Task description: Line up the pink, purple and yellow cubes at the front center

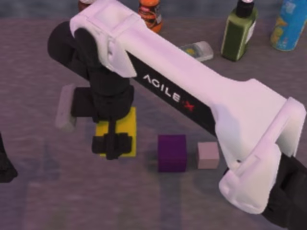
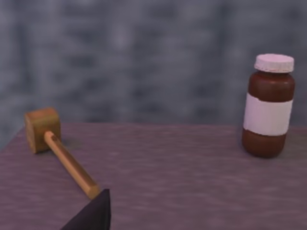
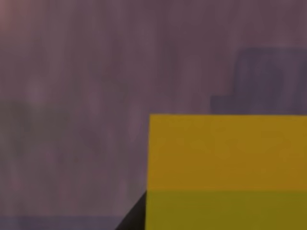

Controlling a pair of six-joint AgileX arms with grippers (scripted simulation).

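Note:
The yellow cube point(image 1: 128, 125) sits left of centre, with my right gripper point(image 1: 112, 143) down over its front part. In the right wrist view the yellow cube point(image 3: 225, 158) fills the lower right of the frame, one dark finger point(image 3: 136, 213) at its side. To its right the purple cube point(image 1: 172, 152) stands on the table, and the small pink cube point(image 1: 207, 155) is close beside that. The purple and pink cubes stand side by side in a row. My left gripper point(image 1: 5, 167) stays parked at the left edge, with one finger point(image 2: 93, 215) showing and nothing beside it.
Along the back stand an orange bottle point(image 1: 151, 14), a white flat object point(image 1: 199, 50), a green bottle point(image 1: 238, 31) and a blue can point(image 1: 289, 24). A wooden mallet point(image 2: 45, 129) and a brown jar point(image 2: 268, 108) show in the left wrist view. My right arm point(image 1: 201, 91) spans the table diagonally.

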